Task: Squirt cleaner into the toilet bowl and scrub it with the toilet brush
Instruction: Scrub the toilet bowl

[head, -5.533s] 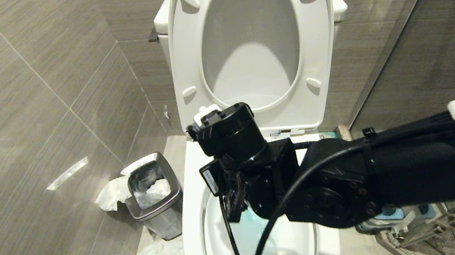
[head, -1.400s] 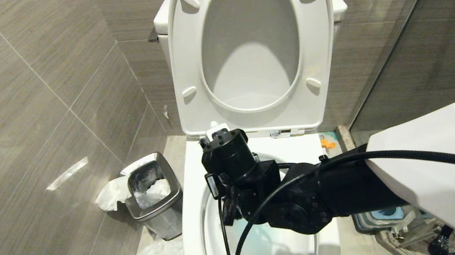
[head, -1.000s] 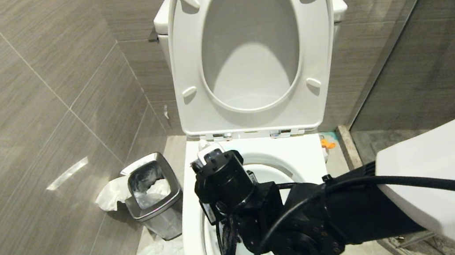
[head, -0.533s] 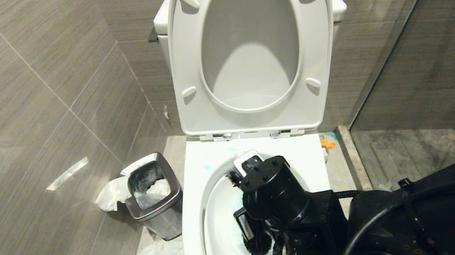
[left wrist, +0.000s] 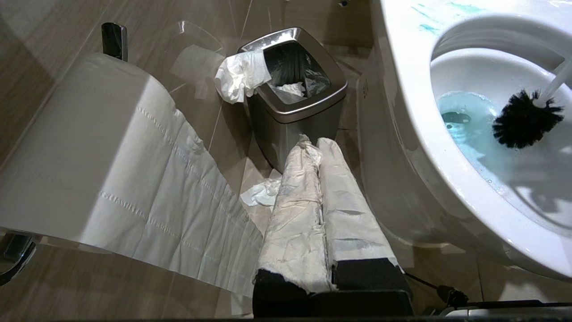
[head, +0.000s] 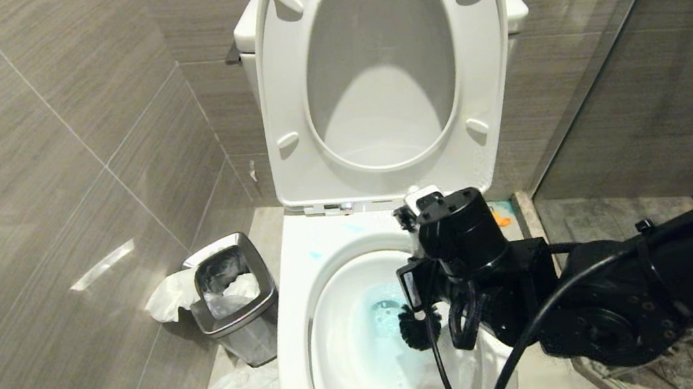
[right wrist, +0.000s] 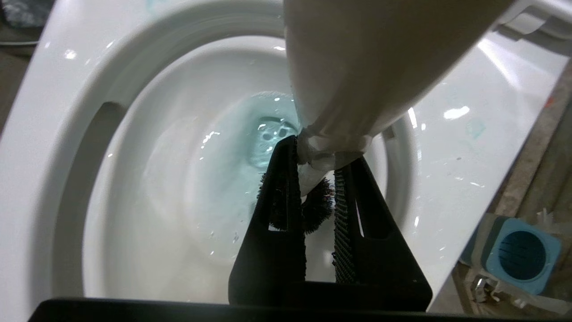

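The white toilet bowl (head: 292, 338) stands with seat and lid raised. Teal cleaner (head: 378, 312) tints the water round the drain, and thin smears of it mark the rim (left wrist: 428, 27). My right gripper (right wrist: 319, 154) hangs over the bowl's right side, shut on the toilet brush's white handle (right wrist: 357, 67). The black bristle head (head: 414, 329) is down inside the bowl, just right of the drain; it also shows as a spiky ball (left wrist: 525, 118) beside the tinted water. My left gripper (left wrist: 315, 143) is parked low beside the toilet, its white-wrapped fingers pressed together on nothing.
A square steel bin (head: 234, 298) with tissue over its edge stands left of the toilet, with crumpled paper (head: 244, 385) on the floor. A toilet roll (left wrist: 89, 147) hangs by the left arm. The blue brush holder (right wrist: 523, 252) sits on the floor right of the bowl.
My right arm has swung from the bowl's left side across to its right and toward the hinge end, carrying the brush. The bristle head now shows by the drain.
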